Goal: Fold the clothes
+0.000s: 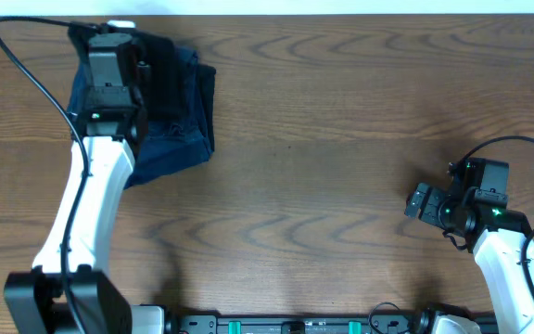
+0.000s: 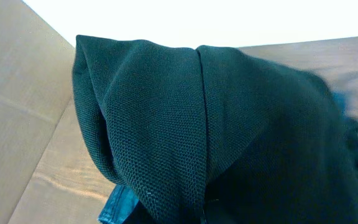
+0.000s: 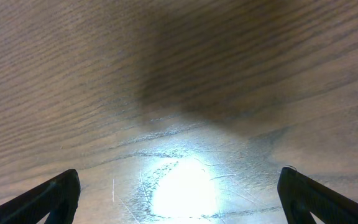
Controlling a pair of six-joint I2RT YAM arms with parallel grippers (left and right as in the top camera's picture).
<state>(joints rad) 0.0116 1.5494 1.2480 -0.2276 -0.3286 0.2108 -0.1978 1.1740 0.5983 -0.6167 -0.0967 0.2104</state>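
Observation:
The black T-shirt (image 1: 162, 67) is held up bunched in my left gripper over the dark blue denim stack (image 1: 182, 139) at the table's far left. My left gripper (image 1: 109, 35) is over this pile. In the left wrist view the dark knit T-shirt (image 2: 185, 124) fills the frame, its folds gather toward the bottom centre where my fingers are hidden, and a blue denim edge (image 2: 118, 202) shows beneath. My right gripper (image 1: 420, 202) is open and empty over bare wood at the right, with both its fingers showing in the right wrist view (image 3: 179, 190).
The wooden table (image 1: 323, 139) runs between the two arms. Its far edge (image 2: 328, 42) lies just behind the pile. A black cable (image 1: 35, 70) loops along the left arm. A bright light patch (image 3: 182, 186) shines on the wood under the right gripper.

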